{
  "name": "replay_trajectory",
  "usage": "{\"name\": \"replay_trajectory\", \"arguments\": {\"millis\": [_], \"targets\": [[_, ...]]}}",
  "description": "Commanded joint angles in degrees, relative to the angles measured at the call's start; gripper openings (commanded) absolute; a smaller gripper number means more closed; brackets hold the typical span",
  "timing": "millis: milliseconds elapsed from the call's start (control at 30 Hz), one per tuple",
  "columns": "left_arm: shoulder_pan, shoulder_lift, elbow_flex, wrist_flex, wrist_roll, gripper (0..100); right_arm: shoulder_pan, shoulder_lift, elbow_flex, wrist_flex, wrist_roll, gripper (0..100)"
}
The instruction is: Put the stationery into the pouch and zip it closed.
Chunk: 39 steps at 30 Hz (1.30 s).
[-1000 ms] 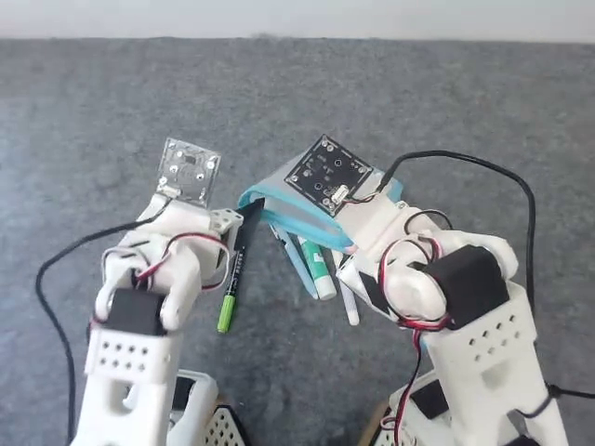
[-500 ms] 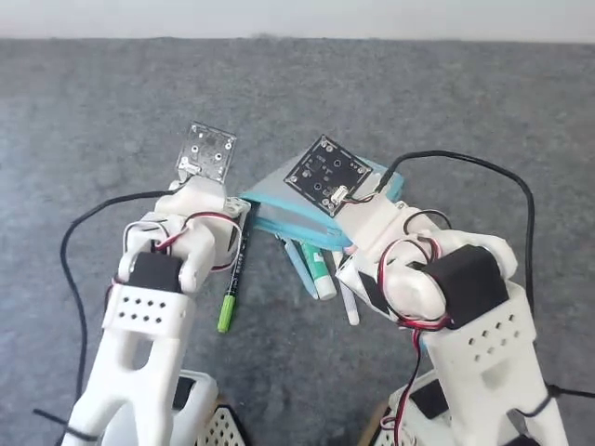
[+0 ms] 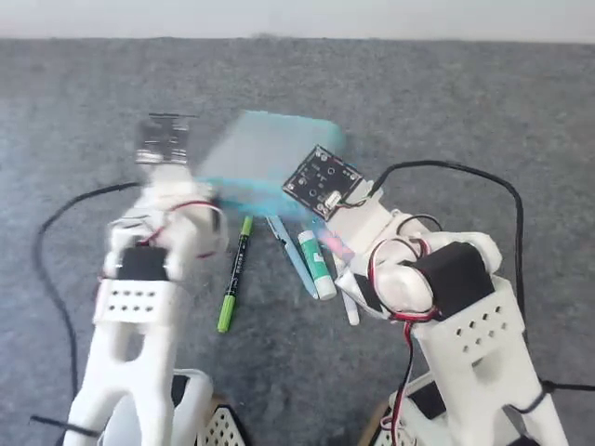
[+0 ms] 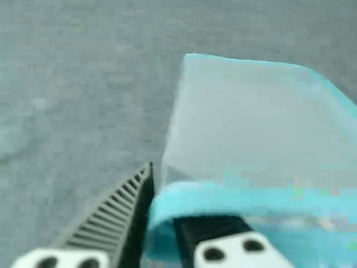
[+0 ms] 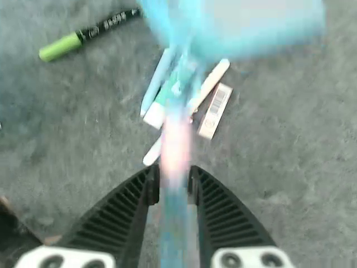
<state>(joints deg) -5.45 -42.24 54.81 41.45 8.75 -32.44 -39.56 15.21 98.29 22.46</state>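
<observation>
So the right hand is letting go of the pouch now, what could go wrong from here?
1. The left hand pinches only the teal rim of the pouch, so it might slip out.
2. The green marker and the other pens lie on the table; the right hand is opening to let go of the pouch, and letting go may drop it onto them.

I count one pouch (image 3: 270,153) and five loose pieces of stationery: one green-capped marker (image 3: 232,274), one pale blue pen (image 3: 293,255), one green-and-white stick (image 3: 316,267), one white pen (image 3: 349,307) and one small barcoded block (image 5: 215,111). I have two grippers, the left gripper (image 4: 164,195) and the right gripper (image 5: 173,173).
</observation>
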Motion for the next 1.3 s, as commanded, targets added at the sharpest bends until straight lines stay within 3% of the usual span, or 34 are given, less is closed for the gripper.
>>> {"name": "replay_trajectory", "arguments": {"millis": [0,200,333,633,900,1267], "targets": [[-7.30,0.26,-0.84,-2.73,5.71,1,-0.22,-1.89,7.56,-7.60,-0.70,9.8],[-10.37,0.26,2.42,-5.98,6.24,1,-0.04,-1.19,23.74,-23.43,-6.51,10.2],[-10.55,0.26,3.47,-6.24,6.15,1,-0.22,-1.19,27.16,-26.51,-7.56,10.2],[-10.37,0.18,3.91,-6.15,4.04,1,1.45,10.68,22.07,-28.00,-8.88,10.2],[-10.11,0.00,5.32,-6.07,2.90,1,5.32,23.34,17.67,-36.79,-13.80,10.2],[-10.11,-0.18,5.93,-6.15,2.90,1,8.04,30.73,17.85,-40.57,-13.63,10.2]]}}
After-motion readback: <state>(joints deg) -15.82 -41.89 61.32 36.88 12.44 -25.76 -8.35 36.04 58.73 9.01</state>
